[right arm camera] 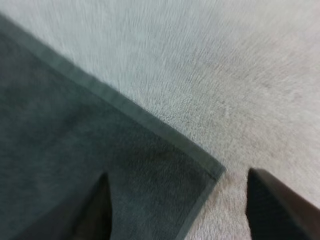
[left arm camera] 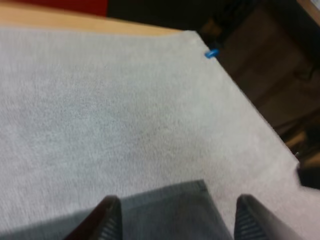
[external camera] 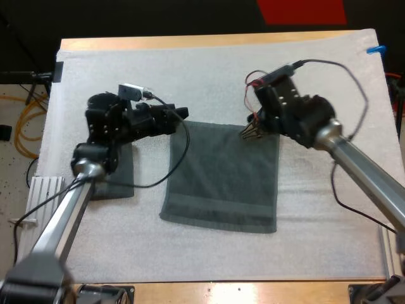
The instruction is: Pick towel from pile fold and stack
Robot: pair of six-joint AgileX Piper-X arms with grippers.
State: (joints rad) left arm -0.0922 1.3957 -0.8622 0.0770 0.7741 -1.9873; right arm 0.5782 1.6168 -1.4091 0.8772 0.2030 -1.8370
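A dark grey-green towel (external camera: pixel 221 180) lies spread flat in the middle of the white mat (external camera: pixel 209 76). My left gripper (external camera: pixel 181 114) hovers at its far left corner, open, and the left wrist view has the towel's corner (left arm camera: pixel 175 210) between the spread fingers (left arm camera: pixel 107 220). My right gripper (external camera: pixel 250 132) is at the far right corner, also open. In the right wrist view that corner (right arm camera: pixel 200 165) lies between the two fingers (right arm camera: pixel 92 210), which stand apart and clear of the cloth. A folded towel (external camera: pixel 120 170) rests on the mat under my left arm.
A white ribbed block (external camera: pixel 47 190) sits off the mat's left edge. Bare mat stretches beyond the towel's far edge and to its right. The table's wooden rim (external camera: pixel 190 42) runs along the far side.
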